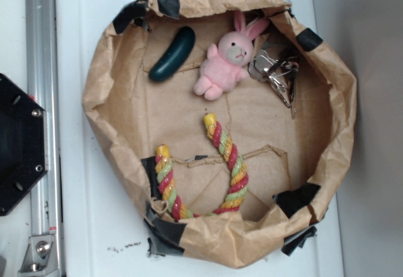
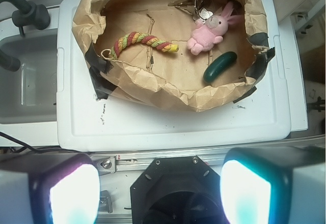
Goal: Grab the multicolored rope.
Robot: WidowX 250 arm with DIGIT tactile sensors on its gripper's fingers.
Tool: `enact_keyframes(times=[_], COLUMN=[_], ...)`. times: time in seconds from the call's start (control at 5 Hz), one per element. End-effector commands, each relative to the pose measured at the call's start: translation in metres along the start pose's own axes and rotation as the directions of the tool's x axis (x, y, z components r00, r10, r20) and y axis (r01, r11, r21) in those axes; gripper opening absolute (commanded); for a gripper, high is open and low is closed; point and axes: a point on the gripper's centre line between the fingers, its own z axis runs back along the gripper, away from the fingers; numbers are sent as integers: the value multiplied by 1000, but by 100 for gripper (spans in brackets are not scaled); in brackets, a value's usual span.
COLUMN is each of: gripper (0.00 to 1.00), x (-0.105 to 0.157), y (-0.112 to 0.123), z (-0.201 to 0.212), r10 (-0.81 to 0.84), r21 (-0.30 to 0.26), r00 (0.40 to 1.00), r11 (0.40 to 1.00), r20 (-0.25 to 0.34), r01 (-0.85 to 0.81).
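While the gripper (image 2: 160, 191) hangs back over the black base (image 2: 173, 196), here's the rundown:

Gripper: only shows in the wrist view, two glowing pads (image 2: 74, 193) at the bottom edge, spread wide with nothing between them. Well apart from the bin (image 1: 101, 110).

Rope (image 1: 230, 157): lying in a U on the bin floor in the exterior view, the bend tucked against the near wall, both yellow caps pointing toward the far side. Left arm sits close to the left wall by a black tape patch; right arm reaches toward the middle. Red, yellow and green twist.

Bunny (image 1: 225, 60): pink, far side of the bin, well apart from the rope, ears up against the rim.

Cucumber (image 1: 172, 55): dark green, just left of the bunny, tilted.

Clips (image 1: 277, 72): shiny metal bunch right of the bunny, looks like it's touching it.

Bin: crumpled brown paper walls with black tape, sitting on a white lid (image 1: 82, 226).

Rail (image 1: 41, 69): metal strip left of the lid.
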Motion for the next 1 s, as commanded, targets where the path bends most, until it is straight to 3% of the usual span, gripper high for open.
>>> enact_keyframes(times=[0.0, 0.2, 0.4, 0.8], gripper=[100, 100, 100, 100], x=[0, 47, 95, 162], y=[0, 13, 3, -10], z=[0, -32, -67, -161], r10=[0, -53, -212, -584], r21=[0, 24, 75, 46], r00=[1000, 997, 976, 798], r11=[1000, 998, 974, 802], r20=[0, -52, -56, -148], r01=[0, 55, 216, 596])
